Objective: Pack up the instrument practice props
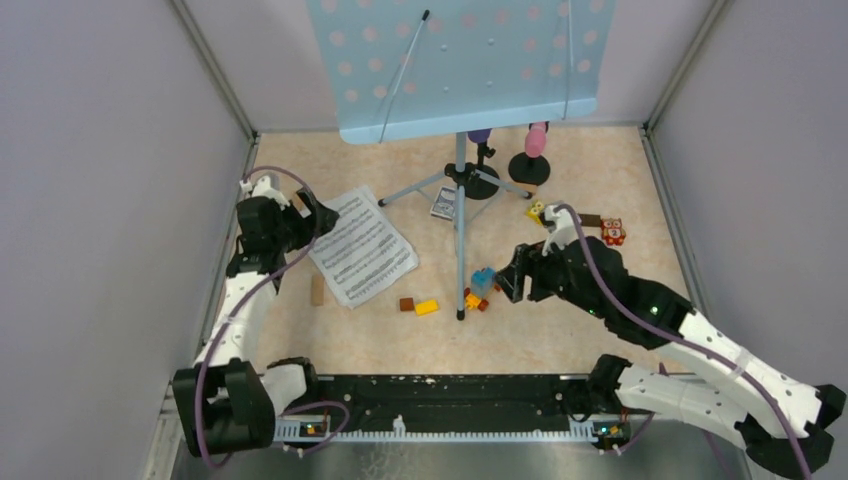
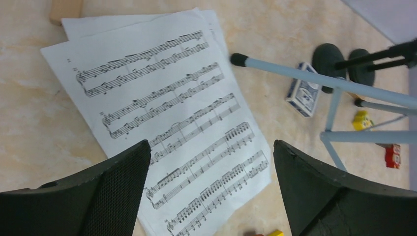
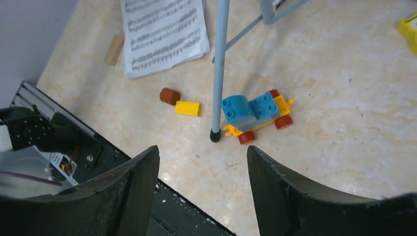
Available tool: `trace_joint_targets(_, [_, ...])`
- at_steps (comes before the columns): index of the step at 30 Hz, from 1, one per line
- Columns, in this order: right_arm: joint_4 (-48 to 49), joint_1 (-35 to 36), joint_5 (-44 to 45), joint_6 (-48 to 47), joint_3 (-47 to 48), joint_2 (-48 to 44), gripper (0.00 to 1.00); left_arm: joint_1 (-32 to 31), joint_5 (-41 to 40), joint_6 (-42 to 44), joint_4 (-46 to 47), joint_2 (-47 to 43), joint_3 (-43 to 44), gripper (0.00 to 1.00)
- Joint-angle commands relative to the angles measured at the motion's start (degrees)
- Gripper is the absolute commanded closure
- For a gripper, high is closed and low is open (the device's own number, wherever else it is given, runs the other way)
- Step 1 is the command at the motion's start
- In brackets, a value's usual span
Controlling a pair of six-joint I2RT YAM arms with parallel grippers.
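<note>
Your top camera looks steeply down from above and behind the arm bases (image 1: 290, 385), taking in the whole table (image 1: 400, 340) from far off. Your left wrist camera hangs close over the pages (image 2: 162, 113), facing toward the tripod legs (image 2: 314, 81). Your right wrist camera looks down close beside the front leg (image 3: 219, 69), and all three views share the pages and legs.

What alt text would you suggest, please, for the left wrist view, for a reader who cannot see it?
The open left gripper hovers over white sheet-music pages lying on a beige table. To the right, a pale blue stand leg runs past a card box, with two black round bases behind.
</note>
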Motion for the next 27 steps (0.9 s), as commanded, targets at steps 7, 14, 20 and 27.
trace_joint_targets(7, [7.9,-18.2,-25.8,2.0,-3.3,9.8,0.32,-2.8,15.3,-1.3,10.4,-14.6,-7.9,0.01])
trace_joint_targets(14, [26.5,-34.1,-40.5,13.4,-11.1,9.2,0.32,-19.1,9.9,1.3,18.3,-14.7,-7.6,0.01])
trace_joint_targets(20, [32.8,-34.1,-41.5,18.4,-12.4,10.2,0.33,-35.3,-4.6,1.6,32.0,-10.9,-9.5,0.01])
trace_joint_targets(27, [40.6,-34.1,-36.7,23.8,-19.8,5.3,0.34,-49.2,-18.3,5.3,40.6,2.3,-5.2,0.03])
